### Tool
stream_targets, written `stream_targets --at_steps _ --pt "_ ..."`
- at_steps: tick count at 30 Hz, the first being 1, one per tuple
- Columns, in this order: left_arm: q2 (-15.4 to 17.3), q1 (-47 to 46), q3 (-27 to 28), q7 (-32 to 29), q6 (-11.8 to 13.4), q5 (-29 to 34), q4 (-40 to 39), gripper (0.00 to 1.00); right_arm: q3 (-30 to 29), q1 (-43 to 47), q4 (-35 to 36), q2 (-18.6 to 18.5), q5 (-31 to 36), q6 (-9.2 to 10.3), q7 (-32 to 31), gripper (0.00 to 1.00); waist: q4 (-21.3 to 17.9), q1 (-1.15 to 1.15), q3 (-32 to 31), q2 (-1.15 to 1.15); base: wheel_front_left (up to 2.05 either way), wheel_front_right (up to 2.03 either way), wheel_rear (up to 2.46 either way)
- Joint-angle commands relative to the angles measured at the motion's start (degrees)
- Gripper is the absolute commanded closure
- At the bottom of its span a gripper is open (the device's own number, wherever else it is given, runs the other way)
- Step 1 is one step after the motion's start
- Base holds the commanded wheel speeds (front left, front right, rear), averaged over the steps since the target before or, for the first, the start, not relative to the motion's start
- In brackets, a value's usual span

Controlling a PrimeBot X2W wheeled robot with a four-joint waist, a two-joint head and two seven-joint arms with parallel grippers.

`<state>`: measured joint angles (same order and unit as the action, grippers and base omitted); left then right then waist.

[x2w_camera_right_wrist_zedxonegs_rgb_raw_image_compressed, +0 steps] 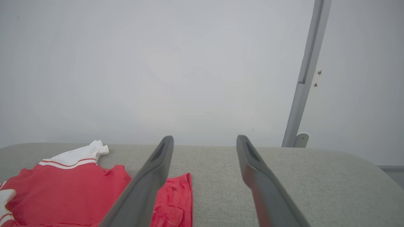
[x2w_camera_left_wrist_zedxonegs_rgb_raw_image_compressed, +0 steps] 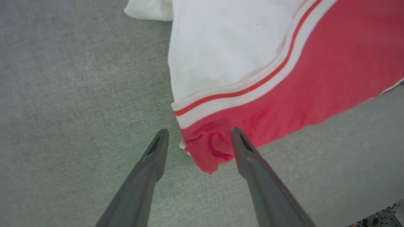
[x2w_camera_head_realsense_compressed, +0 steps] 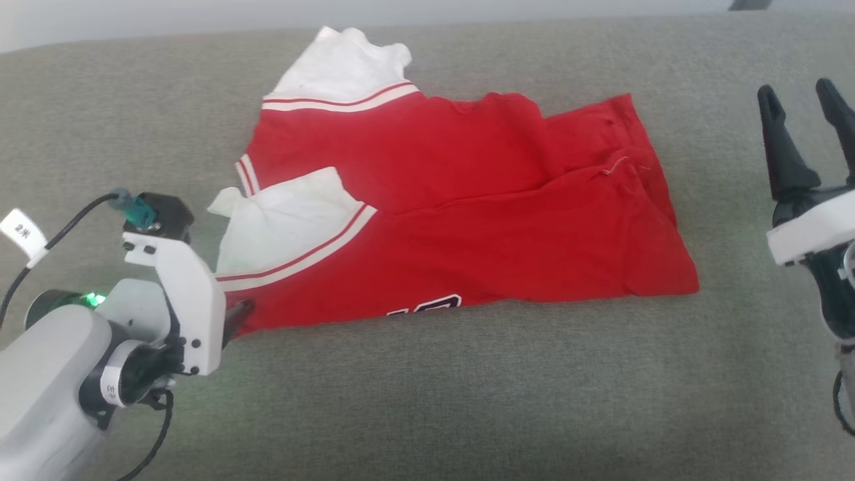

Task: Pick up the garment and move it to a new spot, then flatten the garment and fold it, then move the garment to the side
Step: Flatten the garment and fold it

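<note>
The garment (x2w_camera_head_realsense_compressed: 454,220) lies in the middle of the grey cushion (x2w_camera_head_realsense_compressed: 467,414), folded in 2 along its length, with 1 white sleeve turned onto the red body. I judge that the first fold is done; a further fold and the move to the side are left. The left gripper (x2w_camera_left_wrist_zedxonegs_rgb_raw_image_compressed: 199,132) is wide open and holds nothing, with the near corner between its fingers. The right gripper (x2w_camera_head_realsense_compressed: 796,90) is also spread and empty, well apart at the right. Free cushion surrounds the garment; a wall (x2w_camera_right_wrist_zedxonegs_rgb_raw_image_compressed: 189,63) stands behind the far edge.
</note>
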<state>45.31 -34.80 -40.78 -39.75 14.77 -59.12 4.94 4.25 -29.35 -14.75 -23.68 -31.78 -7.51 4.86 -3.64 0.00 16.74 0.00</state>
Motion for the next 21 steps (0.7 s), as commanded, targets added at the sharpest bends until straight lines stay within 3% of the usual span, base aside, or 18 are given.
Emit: stream_targets --at_steps 1,9,10,11,12,15,21 --pt "0.41 0.94 0.36 0.37 0.66 0.09 0.26 0.00 -0.90 1.31 1.31 0.80 1.15 0.04 -0.11 0.00 -0.87 0.00 0.64 0.00 0.00 0.00 0.00" --pt "-1.53 2.76 1.03 1.07 3.32 -1.63 6.45 0.00 -5.32 6.32 8.59 5.93 5.11 0.04 -3.08 0.00 -3.12 0.00 1.96 0.00 0.00 0.00 0.00" --pt "-1.96 2.81 0.71 0.85 3.01 -1.80 7.19 0.12 -5.64 6.78 9.19 6.36 5.46 0.04 -3.64 0.00 -3.25 0.00 2.02 0.00 0.00 0.00 0.00" --pt "-2.55 2.73 0.67 0.99 2.67 -2.09 7.83 0.62 -5.83 7.18 9.70 6.64 5.83 0.04 -4.29 0.00 -3.34 0.00 2.08 0.00 0.00 0.00 0.00" --pt "-3.07 2.72 0.73 1.07 2.70 -2.49 8.70 1.00 -6.13 7.72 10.01 7.21 5.74 0.04 -5.16 0.00 -3.41 0.00 2.11 0.00 0.00 0.00 0.00" --pt "-3.30 3.08 -0.30 -0.15 2.07 -2.58 9.72 1.00 -6.16 8.35 10.59 7.72 5.75 0.04 -7.06 0.00 -3.49 0.00 2.09 0.00 0.00 0.00 0.00" --pt "-4.89 2.31 -0.37 0.68 0.98 -2.90 10.73 1.00 -5.51 10.36 10.35 8.63 4.17 0.02 -16.79 0.00 -2.90 0.00 1.90 0.00 0.00 0.00 0.00"
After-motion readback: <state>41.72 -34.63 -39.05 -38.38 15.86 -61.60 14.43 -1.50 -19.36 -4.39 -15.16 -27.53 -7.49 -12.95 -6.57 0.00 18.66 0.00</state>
